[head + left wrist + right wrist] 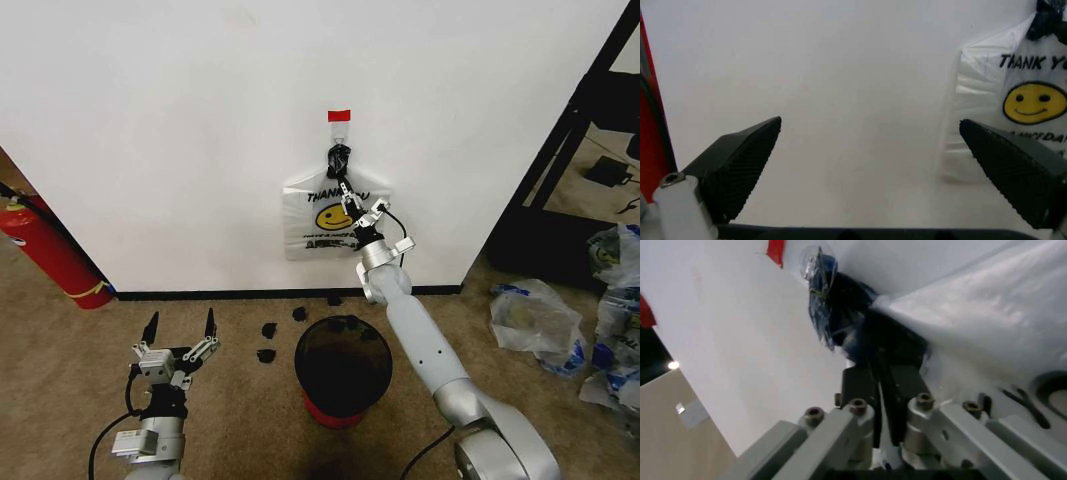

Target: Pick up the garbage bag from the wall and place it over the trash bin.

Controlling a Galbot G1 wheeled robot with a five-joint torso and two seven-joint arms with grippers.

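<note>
- Nearest, low at the left: left gripper (181, 327) hovering above the carpet (60, 380), fingers (740, 165) spread wide with nothing between them, pointed toward the wall (180, 120).
- A little farther, centre: trash bin (343, 365), round and black on a red base, standing upright on the carpet, with no bag over its rim.
- Beyond the bin: a few small black bits (268, 330) scattered on the carpet near the black baseboard (200, 295).
- Up from the lower right, past the bin: right arm stretched to the wall, right gripper (352, 208) at the upper part of the garbage bag (312, 225).
- In the right wrist view: fingers (860, 385) pressed together just under the dark knotted top of the bag, clenched on the plastic there.
- Farthest: bag hanging flat against the wall under a red tape strip (340, 116), yellow smiley and black print facing out, directly above and behind the bin.
- Far left at the wall: red fire extinguisher (50, 255), standing upright.
</note>
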